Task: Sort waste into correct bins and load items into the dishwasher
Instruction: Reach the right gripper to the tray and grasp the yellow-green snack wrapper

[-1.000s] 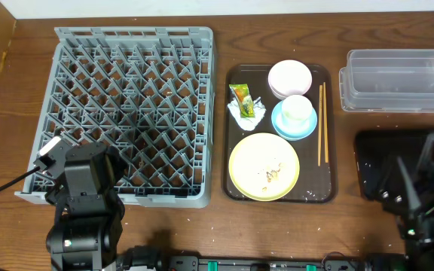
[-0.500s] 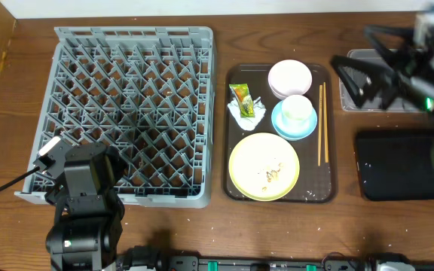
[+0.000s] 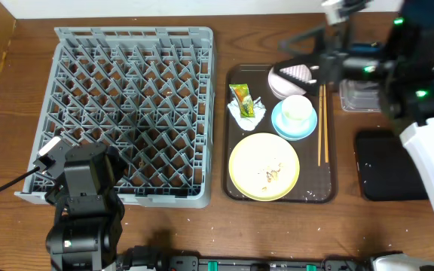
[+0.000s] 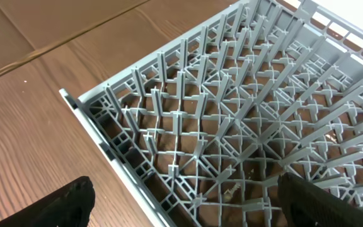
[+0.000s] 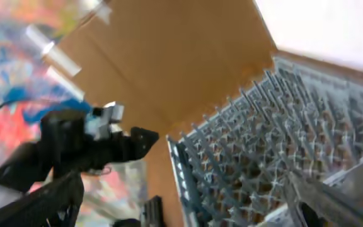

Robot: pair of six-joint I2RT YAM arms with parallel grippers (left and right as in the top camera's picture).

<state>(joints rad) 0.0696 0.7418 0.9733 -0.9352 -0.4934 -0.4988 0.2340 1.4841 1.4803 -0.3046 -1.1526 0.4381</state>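
**Right gripper open over the bowl; nothing sorted yet.**
We hold its jaws wide above the tray, likely to take the bowl first. The left gripper, open too, rests by the rack, out of the way. The wrapper, tissue, plate and chopsticks lie on the tray, with the clear tub and black tub to the right.

Matt plastic rack (grey), wooden table
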